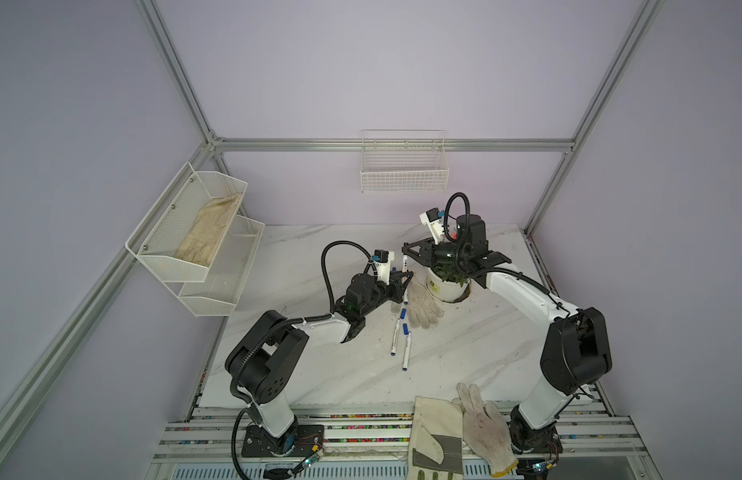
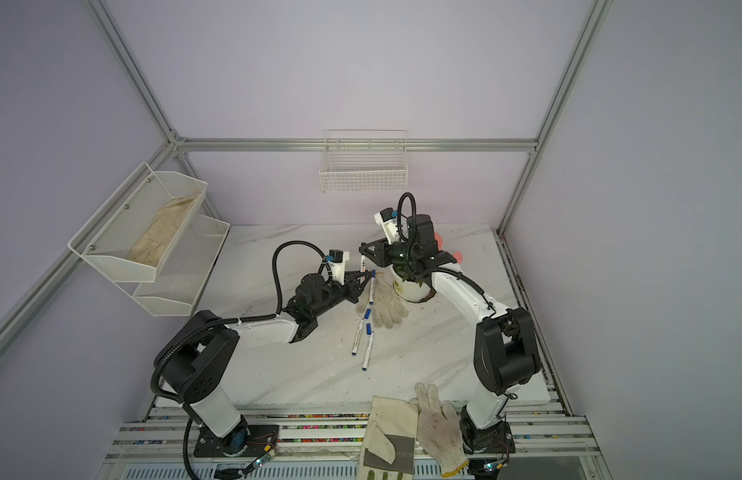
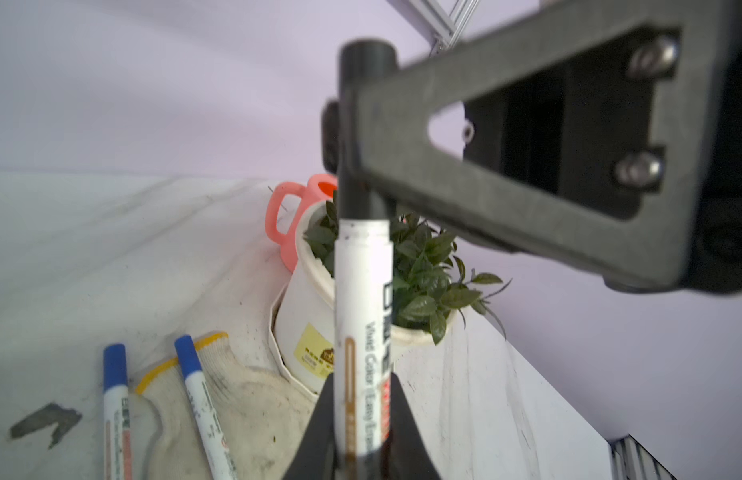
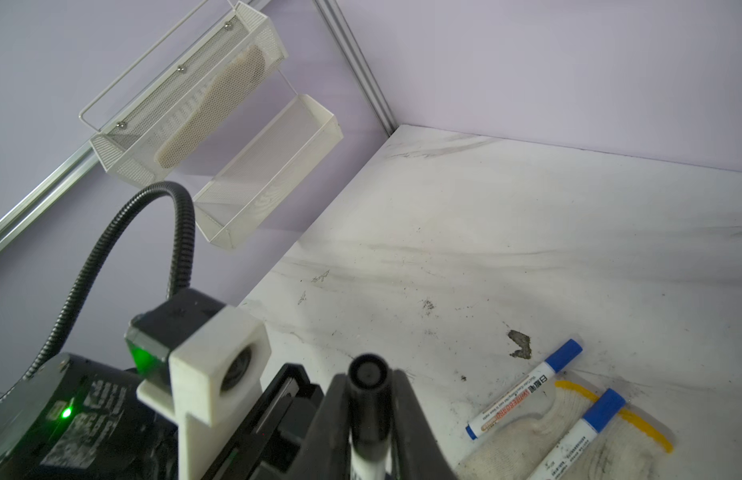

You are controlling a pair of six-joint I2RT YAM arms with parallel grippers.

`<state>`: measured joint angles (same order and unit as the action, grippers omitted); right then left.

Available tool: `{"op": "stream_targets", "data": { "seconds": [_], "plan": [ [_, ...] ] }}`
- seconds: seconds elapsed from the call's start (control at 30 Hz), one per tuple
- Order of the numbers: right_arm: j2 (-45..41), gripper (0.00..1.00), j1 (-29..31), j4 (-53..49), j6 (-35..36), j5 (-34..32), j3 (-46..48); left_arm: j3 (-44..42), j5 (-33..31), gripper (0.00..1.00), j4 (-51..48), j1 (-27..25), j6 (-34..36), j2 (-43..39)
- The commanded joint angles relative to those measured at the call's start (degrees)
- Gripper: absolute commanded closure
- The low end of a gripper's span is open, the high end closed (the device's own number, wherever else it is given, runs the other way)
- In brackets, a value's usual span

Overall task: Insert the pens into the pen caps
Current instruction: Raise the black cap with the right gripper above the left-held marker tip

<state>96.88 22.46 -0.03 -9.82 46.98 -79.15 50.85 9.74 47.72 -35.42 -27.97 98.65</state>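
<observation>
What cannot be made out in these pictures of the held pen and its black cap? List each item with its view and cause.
- Tip of the held pen, inside the black cap: left wrist view, cap covers it, seating depth unknown.
- The right gripper and its hold on that cap: right wrist view, jaws flank it, contact unclear.
- The pink object: left wrist view, plant pot hides most.
- Print on the lying pens: both top views, too small.

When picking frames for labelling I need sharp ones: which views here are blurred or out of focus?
Left wrist view: the right pincer, close to the lens, is smeared soft, while the plant and the held pen are fairly sharp. Right wrist view: the black cap near the lens is slightly soft; the blue-capped pens are crisp. Both top views: even soft light, no glare.
</observation>
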Motion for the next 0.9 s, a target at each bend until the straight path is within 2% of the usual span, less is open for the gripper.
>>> {"op": "stream_targets", "data": {
  "seconds": [0.0, 0.17, 0.3, 0.37, 0.57, 0.87],
  "plan": [
    [-1.51, 0.78, 0.92, -5.84, 1.23, 5.23, 1.98, 1.81, -4.63, 1.00, 14.47, 1.80, 2.27, -0.83],
    [-2.09, 0.75, 0.85, -5.57, 1.04, 5.78, 1.12, 1.45, -4.56, 1.00, 14.46, 1.44, 4.15, -0.86],
    [-3.13, 0.62, 0.66, -4.75, 0.65, 3.89, 0.72, 0.84, -4.42, 1.00, 13.14, 0.66, 6.56, -1.05],
    [-3.87, 0.60, 0.37, -4.11, 0.84, 2.13, 0.49, 0.41, -4.12, 1.00, 11.80, 0.23, 7.81, -1.30],
    [-4.59, 0.59, 0.21, -3.68, 1.03, -1.54, -2.44, -0.70, -3.08, 1.00, 8.31, -1.60, 10.89, -1.36],
    [-3.51, 0.59, 0.13, -2.78, -0.22, -3.52, -5.19, -1.71, -3.06, 1.00, 7.82, -2.81, 10.83, -1.47]
  ]
}}
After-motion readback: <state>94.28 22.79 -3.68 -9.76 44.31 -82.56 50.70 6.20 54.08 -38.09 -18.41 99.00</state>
